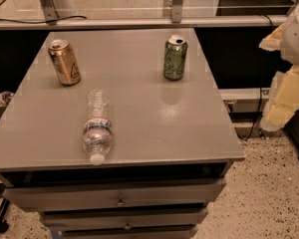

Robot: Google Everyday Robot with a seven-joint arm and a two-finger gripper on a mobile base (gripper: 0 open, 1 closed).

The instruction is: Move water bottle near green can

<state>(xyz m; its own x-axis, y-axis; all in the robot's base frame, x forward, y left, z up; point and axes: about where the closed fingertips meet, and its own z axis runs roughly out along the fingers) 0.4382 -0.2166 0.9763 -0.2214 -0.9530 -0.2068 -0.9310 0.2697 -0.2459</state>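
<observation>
Open tabletop (154, 118) between bottle (96, 126) and green can (175, 59), gold can (64, 62) well aside back-left, gripper (285, 101) beyond the right edge.

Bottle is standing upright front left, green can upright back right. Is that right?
No: the camera view shows the bottle lying on its side front left, not standing. The green can is upright back right. The end effector hangs off the right side of the table.

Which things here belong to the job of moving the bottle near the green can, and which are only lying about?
For the job:
bottle, on its side near the table's front edge
green can, upright at the back right
gripper, at the right edge of the view, off the table

Lying about:
gold can, at the back left
table, with drawers below
</observation>
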